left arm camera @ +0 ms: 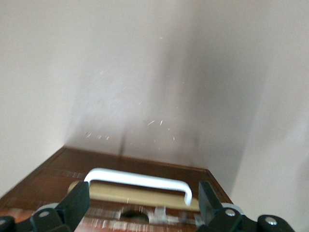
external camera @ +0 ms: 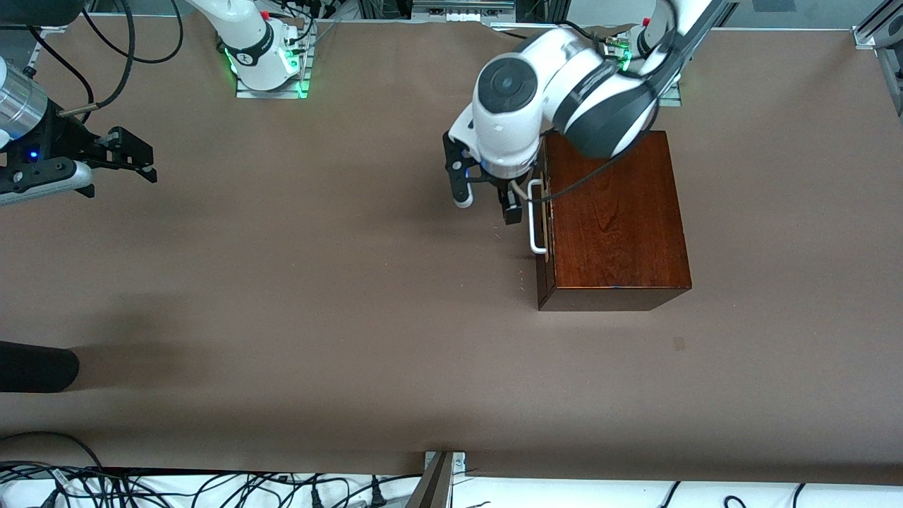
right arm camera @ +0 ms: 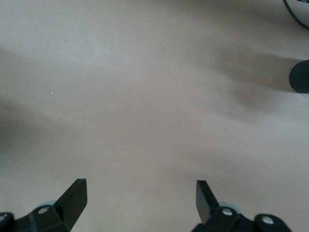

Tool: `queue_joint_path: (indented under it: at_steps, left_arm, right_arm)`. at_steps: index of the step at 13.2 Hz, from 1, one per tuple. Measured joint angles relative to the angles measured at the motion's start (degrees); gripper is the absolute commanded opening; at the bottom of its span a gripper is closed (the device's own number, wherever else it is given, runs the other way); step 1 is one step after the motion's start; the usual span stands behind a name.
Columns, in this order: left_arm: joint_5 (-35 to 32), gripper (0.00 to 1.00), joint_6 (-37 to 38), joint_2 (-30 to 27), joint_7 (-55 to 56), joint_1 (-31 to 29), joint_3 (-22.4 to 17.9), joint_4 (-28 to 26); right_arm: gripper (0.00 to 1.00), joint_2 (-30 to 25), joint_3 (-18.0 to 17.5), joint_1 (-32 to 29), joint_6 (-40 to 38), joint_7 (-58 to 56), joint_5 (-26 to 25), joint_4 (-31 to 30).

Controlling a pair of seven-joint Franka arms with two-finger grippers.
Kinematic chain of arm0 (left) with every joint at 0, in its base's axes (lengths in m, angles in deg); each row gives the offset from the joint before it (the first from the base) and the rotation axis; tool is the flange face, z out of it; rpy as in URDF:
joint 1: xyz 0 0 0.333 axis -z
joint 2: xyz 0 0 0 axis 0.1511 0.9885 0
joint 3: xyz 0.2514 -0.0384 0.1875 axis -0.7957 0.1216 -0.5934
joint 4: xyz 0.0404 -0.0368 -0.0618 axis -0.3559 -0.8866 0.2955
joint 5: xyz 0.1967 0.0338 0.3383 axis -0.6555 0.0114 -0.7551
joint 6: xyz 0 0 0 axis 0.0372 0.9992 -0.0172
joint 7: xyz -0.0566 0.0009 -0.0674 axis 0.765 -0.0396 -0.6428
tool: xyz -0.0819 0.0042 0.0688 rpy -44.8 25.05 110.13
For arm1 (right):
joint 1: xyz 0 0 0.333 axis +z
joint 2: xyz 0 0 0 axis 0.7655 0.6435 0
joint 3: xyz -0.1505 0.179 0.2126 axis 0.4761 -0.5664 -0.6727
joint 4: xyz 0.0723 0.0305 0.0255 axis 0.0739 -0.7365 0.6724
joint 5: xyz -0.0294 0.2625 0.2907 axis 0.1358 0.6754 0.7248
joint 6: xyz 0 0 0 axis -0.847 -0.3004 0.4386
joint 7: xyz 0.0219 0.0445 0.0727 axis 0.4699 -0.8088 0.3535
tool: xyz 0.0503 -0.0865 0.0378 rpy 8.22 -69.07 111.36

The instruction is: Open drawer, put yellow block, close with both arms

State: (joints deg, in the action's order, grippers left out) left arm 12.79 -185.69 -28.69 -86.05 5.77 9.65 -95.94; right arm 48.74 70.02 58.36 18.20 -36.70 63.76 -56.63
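The dark wooden box stands toward the left arm's end of the table. The drawer's front with its white bar handle faces the right arm's end. A thin pale strip shows along the front, so the drawer is out a crack at most. My left gripper is open, raised in front of the drawer, above the handle without touching it. In the left wrist view the handle lies between the open fingertips of that gripper. My right gripper is open and empty over bare table. The yellow block is out of view.
A black rounded object juts in at the right arm's end, nearer the front camera; it also shows in the right wrist view. Cables run along the table's front edge. The arm bases stand along the back edge.
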Motion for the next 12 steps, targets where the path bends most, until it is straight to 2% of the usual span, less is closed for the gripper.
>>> queue_joint_path:
  at_steps: [4,7,12]
  left_arm:
    - [-0.28,1.00,10.00,-2.91,3.08,-7.51,-0.82,5.74]
    - [-2.51,1.00,14.62,-2.89,2.96,-13.18,-4.16,10.72]
    - [-3.20,1.00,15.92,-2.88,3.80,-14.55,-11.08,16.97]
  right_arm:
    - [1.00,0.01,0.05,-0.01,-0.02,0.01,0.00,0.00]
    - [1.00,0.01,0.06,-0.01,-0.02,0.02,0.00,0.00]
    - [1.00,0.01,0.09,-0.01,-0.04,0.04,0.00,0.00]
